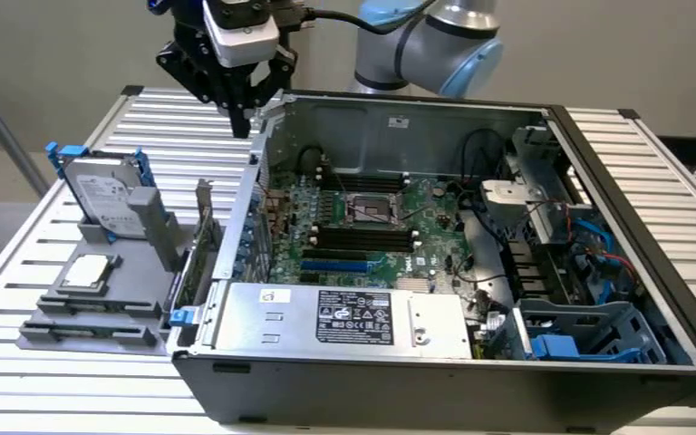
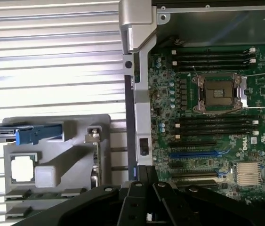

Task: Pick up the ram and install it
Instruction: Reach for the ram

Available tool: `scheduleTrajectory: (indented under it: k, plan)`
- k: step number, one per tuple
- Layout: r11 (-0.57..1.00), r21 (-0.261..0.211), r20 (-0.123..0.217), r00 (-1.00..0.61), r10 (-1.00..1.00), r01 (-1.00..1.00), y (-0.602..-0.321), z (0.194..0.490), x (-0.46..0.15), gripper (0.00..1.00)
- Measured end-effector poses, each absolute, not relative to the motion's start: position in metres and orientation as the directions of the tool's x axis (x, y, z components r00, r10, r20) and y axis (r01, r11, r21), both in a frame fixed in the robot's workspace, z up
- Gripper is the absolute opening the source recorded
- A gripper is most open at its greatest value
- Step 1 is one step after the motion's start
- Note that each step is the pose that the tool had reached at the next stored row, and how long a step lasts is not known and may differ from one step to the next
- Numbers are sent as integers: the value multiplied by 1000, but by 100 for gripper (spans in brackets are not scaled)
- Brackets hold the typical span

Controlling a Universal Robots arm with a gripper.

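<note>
End effector is shut w/ nothing between its fingers, up high over the far corner of the open PC case, on the exterior view's left. The ram isn't picked up: it sits in the low slots at the near end of the grey holder on the table. Same holder carries the hard drive w/ blue rails and the silver processor chip. Inside the case, the motherboard shows its black slots w/o sticks in them.
</note>
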State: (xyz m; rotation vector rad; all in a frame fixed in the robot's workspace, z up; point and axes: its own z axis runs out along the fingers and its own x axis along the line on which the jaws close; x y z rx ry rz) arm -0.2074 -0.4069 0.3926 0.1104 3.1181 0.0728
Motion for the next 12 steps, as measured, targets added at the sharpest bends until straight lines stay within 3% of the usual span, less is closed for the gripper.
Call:
scheduleTrajectory:
  k: [12]
  plan:
    - [997, 35, -20, -997, 71, 70, -407, 393, -262, 11]
